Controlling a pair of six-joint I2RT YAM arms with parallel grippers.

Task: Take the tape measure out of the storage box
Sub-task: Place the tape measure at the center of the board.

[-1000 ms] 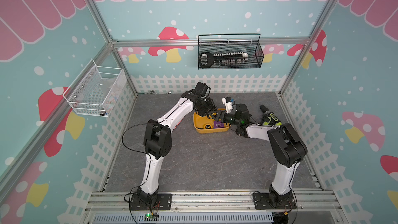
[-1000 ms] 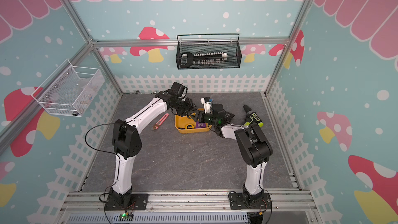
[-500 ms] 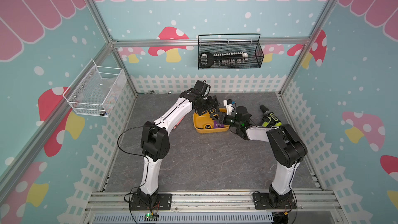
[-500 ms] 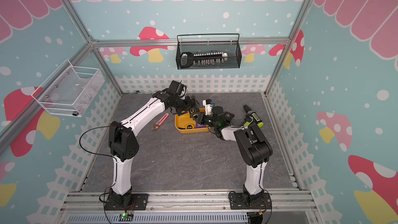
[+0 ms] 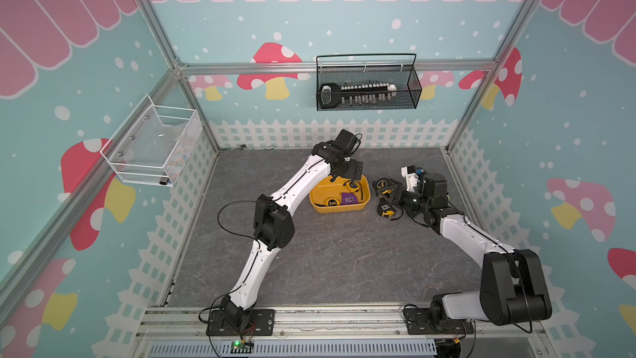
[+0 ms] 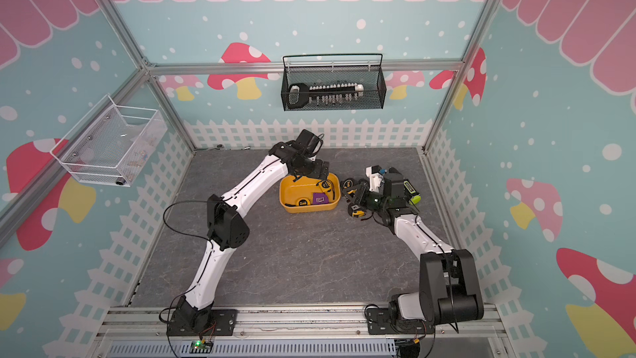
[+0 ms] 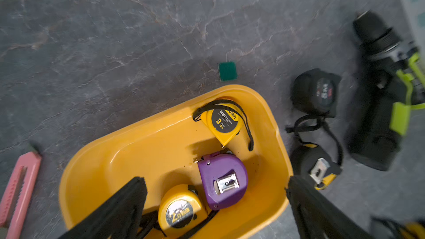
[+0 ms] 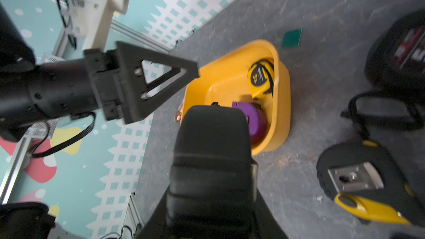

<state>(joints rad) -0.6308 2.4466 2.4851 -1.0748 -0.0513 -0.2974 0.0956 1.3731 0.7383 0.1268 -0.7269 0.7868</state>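
Note:
The mustard-yellow storage box point(image 5: 339, 207) point(image 7: 110, 157) sits mid-floor. Three tape measures lie in it: a yellow one marked 3 point(image 7: 224, 120), a purple one point(image 7: 222, 180) and a yellow one marked 2 point(image 7: 180, 210). My left gripper point(image 7: 215, 180) point(image 5: 354, 171) hangs open above the box's far end, fingers wide, nothing between them. Right of the box, my right gripper point(image 8: 210, 175) point(image 5: 390, 196) is shut on a black tape measure point(image 8: 211, 134), held above the floor. Two more lie on the floor beside it: a black one with a red label point(image 7: 315, 93) and a black-and-yellow one point(image 7: 315, 168) point(image 5: 387, 211).
A black and lime drill point(image 7: 379, 102) point(image 6: 411, 191) lies right of the loose tape measures. A pink utility knife point(image 7: 18, 187) lies left of the box, a small green square point(image 7: 227, 71) behind it. A black mesh basket point(image 5: 366, 86) and a white wire basket point(image 5: 155, 146) hang on the walls.
My left gripper has opened wide over the box. My right gripper has closed on the black tape measure and drawn to the right, away from the box.

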